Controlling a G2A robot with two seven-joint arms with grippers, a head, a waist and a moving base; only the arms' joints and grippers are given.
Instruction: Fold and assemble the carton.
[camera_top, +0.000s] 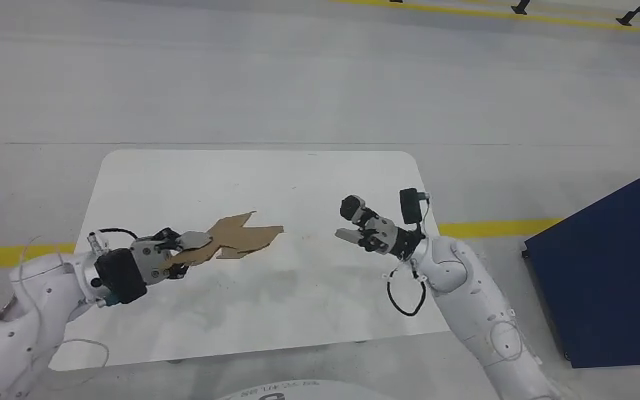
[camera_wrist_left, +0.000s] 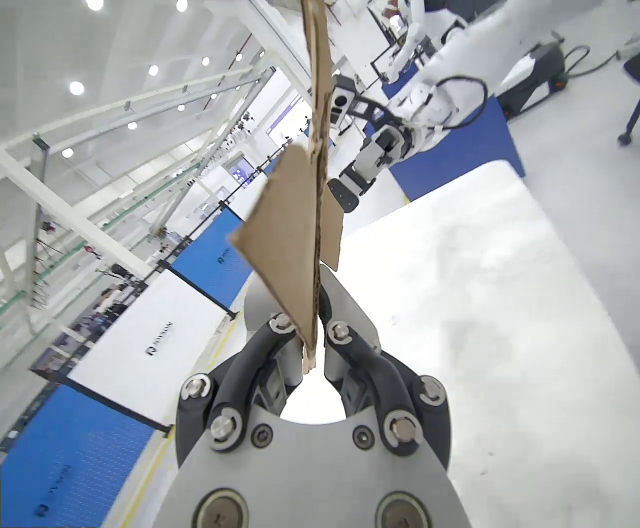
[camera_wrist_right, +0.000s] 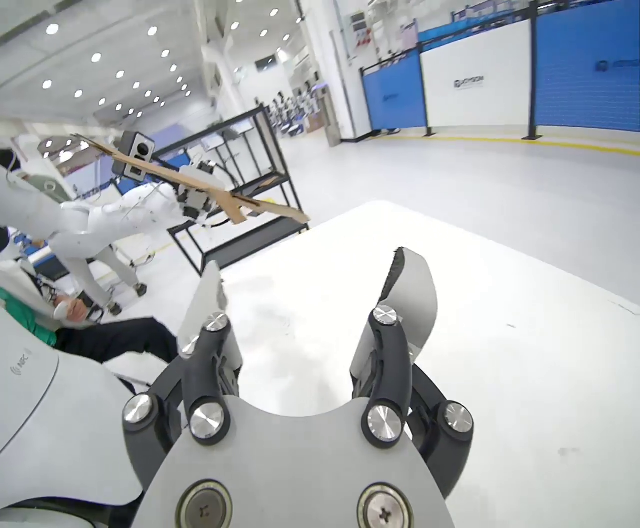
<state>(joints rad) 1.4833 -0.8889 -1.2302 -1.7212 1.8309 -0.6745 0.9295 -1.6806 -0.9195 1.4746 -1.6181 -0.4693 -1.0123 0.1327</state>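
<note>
The carton (camera_top: 238, 237) is a flat brown cardboard blank with pointed flaps, held off the white table (camera_top: 280, 190) over its left half. My left gripper (camera_top: 190, 243) is shut on one end of it. In the left wrist view the carton (camera_wrist_left: 300, 235) stands edge-on between the clamped fingers (camera_wrist_left: 345, 320) of my left gripper (camera_wrist_left: 312, 325). My right gripper (camera_top: 350, 222) hovers open over the table's right side, apart from the carton, its jaws wide with nothing between them (camera_wrist_right: 310, 272). From the right wrist view the carton (camera_wrist_right: 200, 187) is seen farther off, held in the air.
The white table (camera_wrist_right: 450, 310) has rounded corners and bare surface between the two arms. A dark blue panel (camera_top: 595, 270) stands off the table's right edge. A black shelf rack (camera_wrist_right: 260, 200) and blue barriers (camera_wrist_right: 395, 90) stand on the floor beyond.
</note>
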